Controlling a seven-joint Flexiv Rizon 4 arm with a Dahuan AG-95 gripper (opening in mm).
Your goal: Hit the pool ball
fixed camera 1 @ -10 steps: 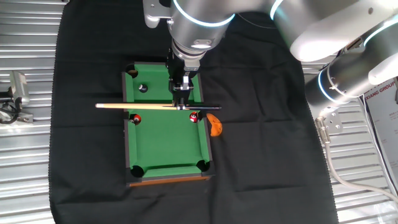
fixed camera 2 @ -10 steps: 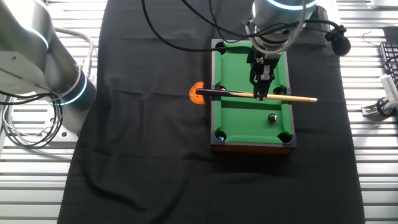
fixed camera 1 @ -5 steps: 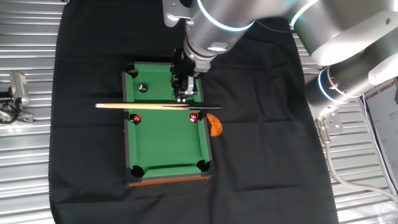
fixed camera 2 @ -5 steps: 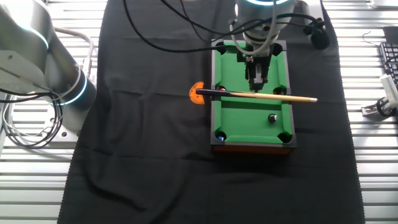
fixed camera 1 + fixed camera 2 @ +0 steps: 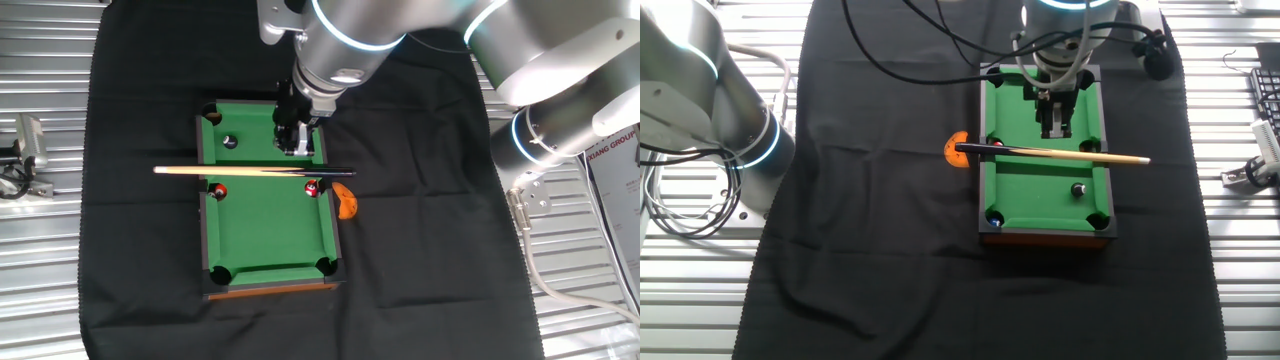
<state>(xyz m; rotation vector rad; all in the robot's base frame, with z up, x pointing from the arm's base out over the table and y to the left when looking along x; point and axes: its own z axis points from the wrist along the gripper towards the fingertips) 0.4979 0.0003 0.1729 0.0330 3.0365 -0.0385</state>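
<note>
The pool ball is tiny and black with a pale spot. It sits on the green felt of the mini pool table near one end, and also shows in the other fixed view. A wooden cue lies across the table, resting on both side rails, with its tip end past the rail. My gripper hangs just above the felt, beside the cue and apart from it. Its fingers stand slightly apart and hold nothing.
Two red balls sit by the side rails just past the cue. A dark blue ball lies by a corner pocket. An orange object lies on the black cloth beside the table. A keyboard is at the edge.
My gripper has let go of the cue, lifted off it and moved a little away toward the table's end. The cue stays lying across the rails. The balls have not moved.
</note>
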